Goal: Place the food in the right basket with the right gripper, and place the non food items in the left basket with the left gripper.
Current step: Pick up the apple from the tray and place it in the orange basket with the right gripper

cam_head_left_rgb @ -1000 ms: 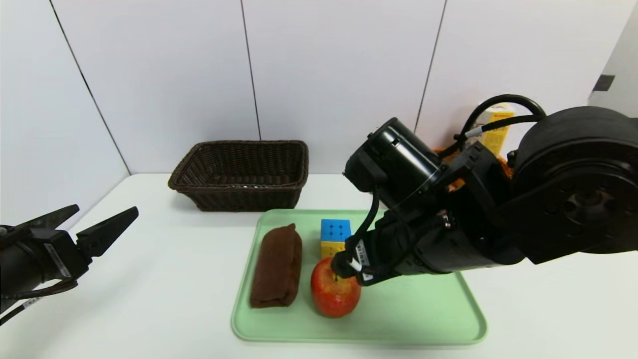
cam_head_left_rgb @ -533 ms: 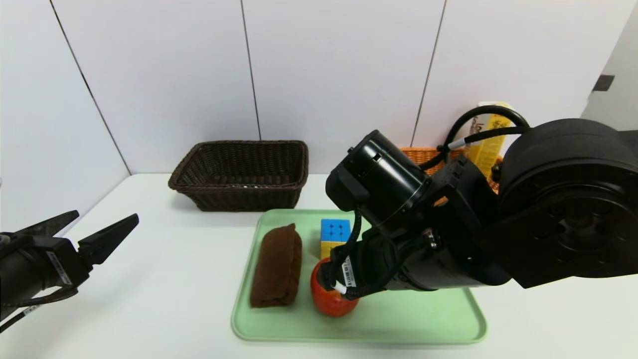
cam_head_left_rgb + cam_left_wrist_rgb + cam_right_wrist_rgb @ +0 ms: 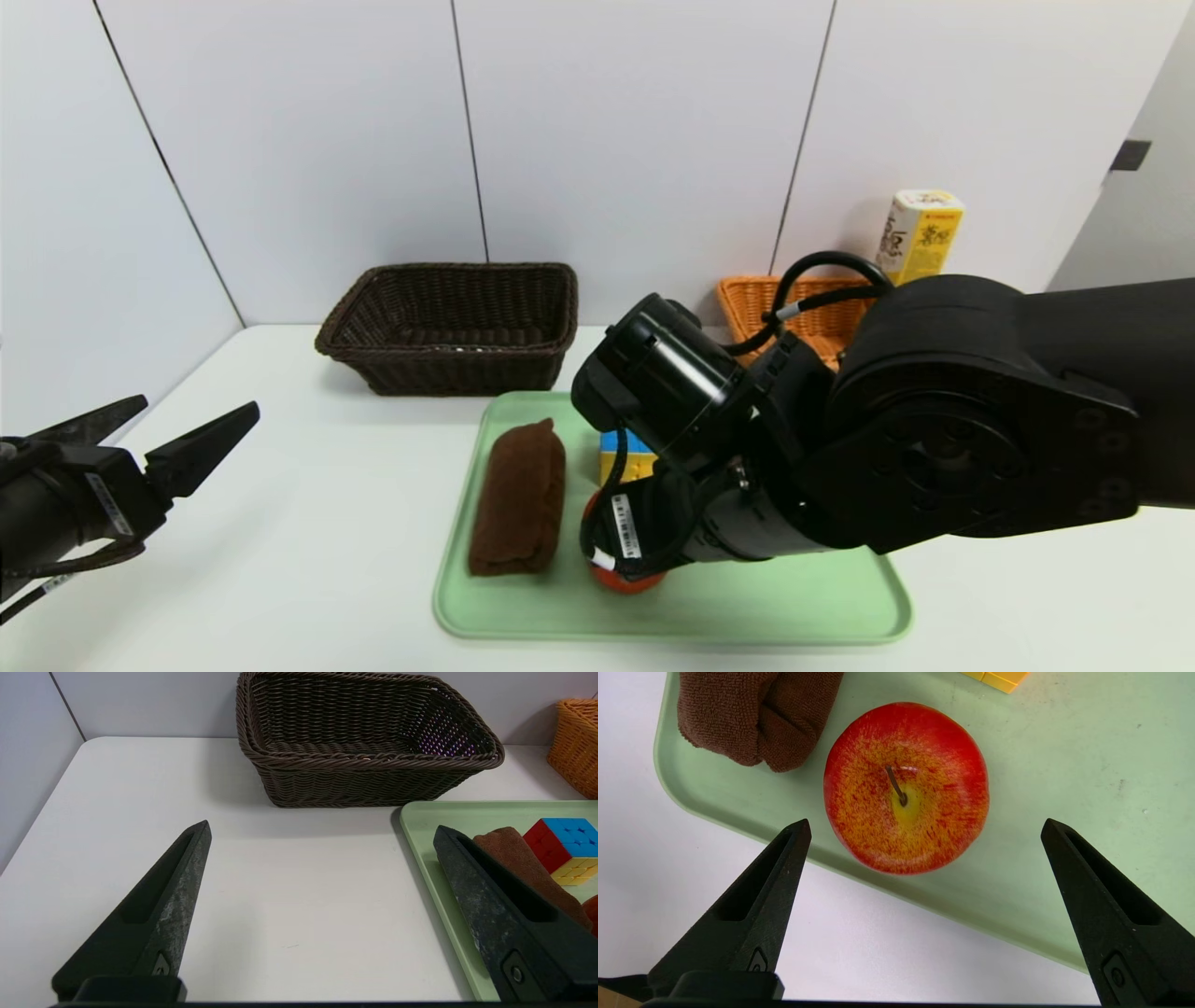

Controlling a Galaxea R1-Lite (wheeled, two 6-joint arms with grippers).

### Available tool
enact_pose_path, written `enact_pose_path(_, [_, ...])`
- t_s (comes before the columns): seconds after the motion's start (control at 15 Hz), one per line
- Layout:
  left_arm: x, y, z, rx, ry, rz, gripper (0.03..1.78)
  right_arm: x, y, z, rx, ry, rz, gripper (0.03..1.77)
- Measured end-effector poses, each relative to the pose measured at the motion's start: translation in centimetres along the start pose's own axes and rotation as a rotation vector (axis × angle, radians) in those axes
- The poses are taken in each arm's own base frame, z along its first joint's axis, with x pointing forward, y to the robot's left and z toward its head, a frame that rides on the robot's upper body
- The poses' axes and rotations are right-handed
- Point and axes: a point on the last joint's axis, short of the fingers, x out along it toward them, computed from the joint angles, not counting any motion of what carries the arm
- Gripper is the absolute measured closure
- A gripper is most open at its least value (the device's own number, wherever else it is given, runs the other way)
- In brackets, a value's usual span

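White panels stand behind the white tabletop, where a green tray carries a brown cloth, a puzzle cube and a red-yellow apple. Above the apple, the right gripper is wide open and empty. Behind the tray are the dark basket and, to its right, the orange basket, with a snack box upright there. Parked left of the tray, the left gripper is also wide open, holding nothing.
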Motion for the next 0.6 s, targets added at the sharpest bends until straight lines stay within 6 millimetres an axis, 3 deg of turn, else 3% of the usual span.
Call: enact_pose_path(0.6, [-0.4,-0.1,-0.1,0.004,-0.007,-0.003,0.12,3.5,0.5,-0.8,-0.013,0.044,-0.026,0.10])
